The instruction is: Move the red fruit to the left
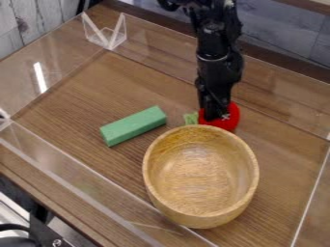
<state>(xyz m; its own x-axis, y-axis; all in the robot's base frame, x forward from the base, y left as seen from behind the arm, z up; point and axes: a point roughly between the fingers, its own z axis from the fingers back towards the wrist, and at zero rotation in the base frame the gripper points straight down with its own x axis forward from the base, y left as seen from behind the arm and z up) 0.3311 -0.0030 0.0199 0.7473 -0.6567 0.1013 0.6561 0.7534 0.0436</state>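
Note:
The red fruit (230, 119) is a small bright red piece with a bit of green at its left end. It rests on the wooden table just behind the far rim of the wooden bowl. My black gripper (217, 112) comes straight down on it from above, its fingers closed around the fruit's left part. The fingers hide much of the fruit.
A large wooden bowl (200, 209) stands in front of the fruit, nearly touching it. A green rectangular block (134, 125) lies to the left of the gripper. Clear acrylic walls (52, 68) ring the table, with a clear stand (103, 32) at the back left.

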